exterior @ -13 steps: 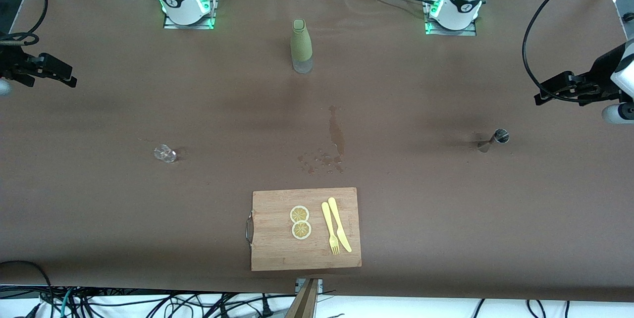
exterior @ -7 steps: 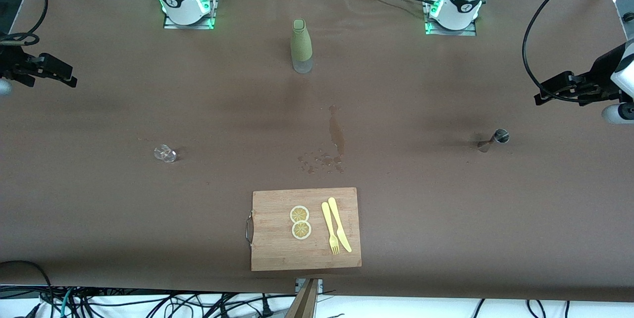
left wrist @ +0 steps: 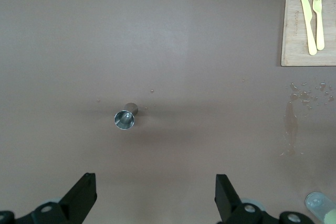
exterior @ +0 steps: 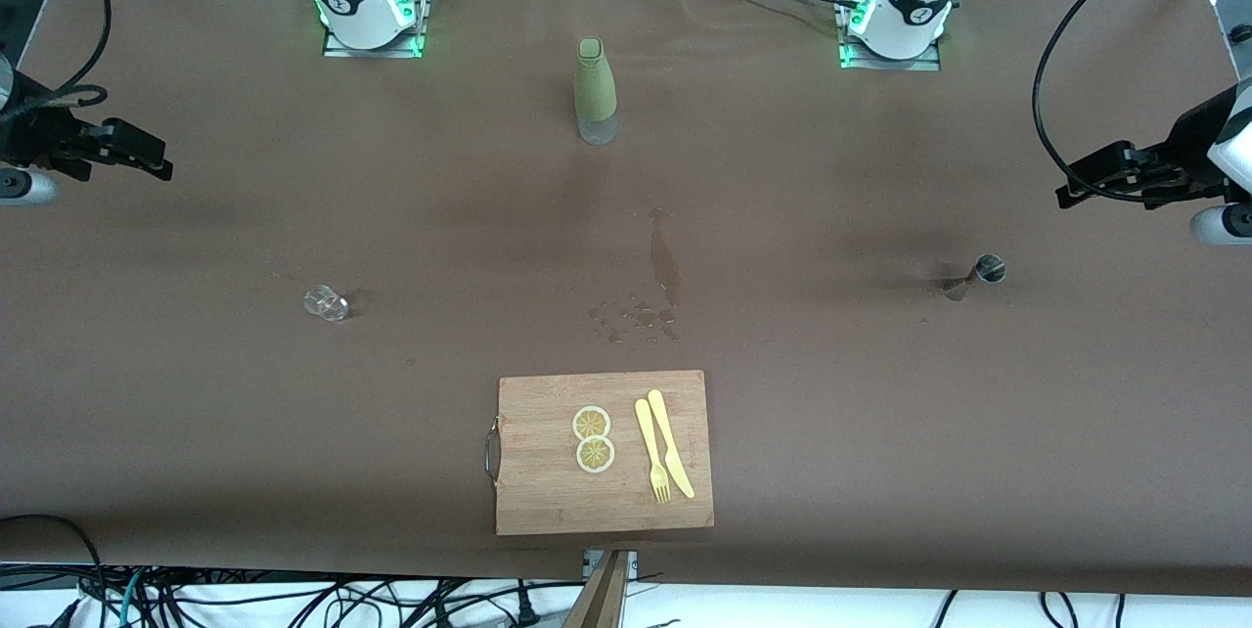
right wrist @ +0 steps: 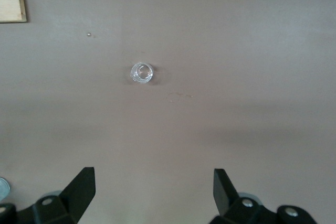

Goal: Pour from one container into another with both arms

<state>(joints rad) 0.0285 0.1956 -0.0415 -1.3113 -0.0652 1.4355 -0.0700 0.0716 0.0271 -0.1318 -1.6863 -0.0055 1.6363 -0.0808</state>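
Observation:
A small clear glass [exterior: 326,302] [right wrist: 142,72] stands toward the right arm's end of the table. A small metal cup [exterior: 981,272] [left wrist: 125,119] stands toward the left arm's end. A green-sleeved bottle [exterior: 595,90] [left wrist: 321,203] stands upright between the two arm bases. My right gripper [exterior: 147,158] [right wrist: 153,174] hangs open and empty over its end of the table, apart from the glass. My left gripper [exterior: 1071,190] [left wrist: 155,179] hangs open and empty over the bare table near the metal cup.
A wooden cutting board [exterior: 548,496] lies near the front edge with two lemon slices [exterior: 593,438], a yellow fork [exterior: 651,452] and a yellow knife [exterior: 671,442]. A wet spill [exterior: 665,271] marks the table between board and bottle.
The right gripper has shifted a little inward over the table and lower in the front view. The left arm and all objects have stayed put.

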